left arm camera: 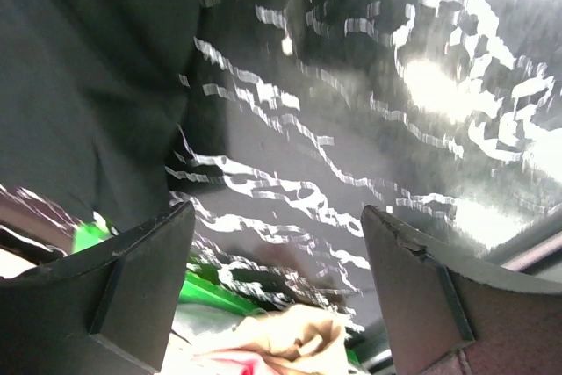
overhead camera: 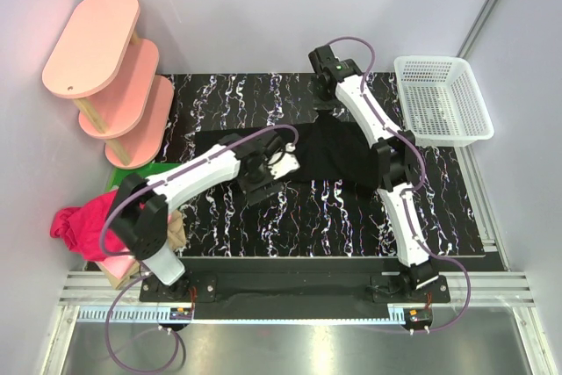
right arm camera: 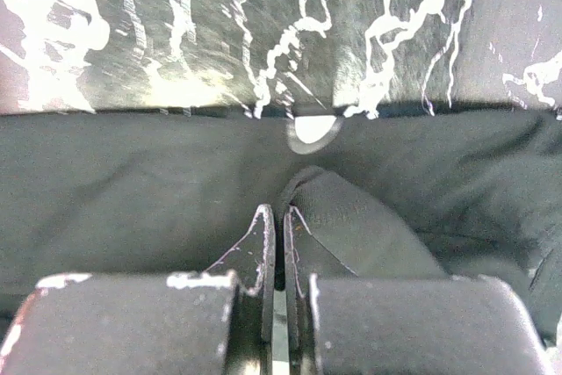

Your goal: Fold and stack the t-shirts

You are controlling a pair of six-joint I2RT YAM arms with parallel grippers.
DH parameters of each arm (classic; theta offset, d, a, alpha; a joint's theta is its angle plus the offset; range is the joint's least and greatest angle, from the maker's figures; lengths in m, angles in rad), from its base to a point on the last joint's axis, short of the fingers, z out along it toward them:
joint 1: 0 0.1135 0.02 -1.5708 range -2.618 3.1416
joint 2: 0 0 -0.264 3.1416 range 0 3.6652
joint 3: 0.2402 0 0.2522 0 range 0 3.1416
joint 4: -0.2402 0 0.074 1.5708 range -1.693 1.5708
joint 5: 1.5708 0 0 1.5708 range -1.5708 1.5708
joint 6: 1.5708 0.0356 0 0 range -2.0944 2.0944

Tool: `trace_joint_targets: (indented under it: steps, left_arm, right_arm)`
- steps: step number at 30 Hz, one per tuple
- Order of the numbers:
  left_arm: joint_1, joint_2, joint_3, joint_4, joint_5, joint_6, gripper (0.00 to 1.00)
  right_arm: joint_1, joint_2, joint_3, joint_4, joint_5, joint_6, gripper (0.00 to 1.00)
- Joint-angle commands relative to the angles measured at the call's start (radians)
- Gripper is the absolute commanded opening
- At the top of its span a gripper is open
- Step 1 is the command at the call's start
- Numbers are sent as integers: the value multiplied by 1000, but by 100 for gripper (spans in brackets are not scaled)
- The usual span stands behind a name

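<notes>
The left tool [left arm camera: 277, 217] hangs wide and empty above the counter [overhead camera: 290, 217] and the black t-shirt [overhead camera: 338, 160] spread at its middle; pink and tan t-shirts [overhead camera: 83, 226] sit heaped past the counter's left edge; the right tool [right arm camera: 274, 217] is clamped on a fold at the black t-shirt's far edge.

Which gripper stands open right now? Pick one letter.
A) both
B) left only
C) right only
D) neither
B: the left gripper gapes wide above the table, while the right gripper is closed on a fold of the black t-shirt.
</notes>
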Motion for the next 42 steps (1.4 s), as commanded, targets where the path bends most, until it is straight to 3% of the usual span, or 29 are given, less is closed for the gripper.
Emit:
trace_joint_targets:
  steps: [1, 6, 19, 29, 32, 37, 42]
  left_arm:
    - [-6, 107, 118, 47, -93, 12, 82]
    - [28, 208, 109, 141, -181, 46, 82]
    - [279, 313, 129, 235, -258, 118, 82]
    - [298, 291, 57, 259, -250, 149, 77]
    - [312, 278, 48, 261, -246, 166, 66]
    - [327, 242, 46, 247, -229, 192, 23]
    - [329, 224, 42, 222, -229, 206, 22]
  right_arm:
    - [-33, 5, 69, -68, -32, -3, 0]
    - [-49, 19, 41, -53, -32, -10, 0]
    - [-61, 34, -23, -19, -44, -24, 0]
    - [-64, 5, -58, -4, -40, -24, 0]
    - [-64, -11, -69, -1, -40, -24, 0]
    - [-64, -29, -98, 7, -30, -24, 0]
    - [-64, -47, -127, 12, -26, -26, 0]
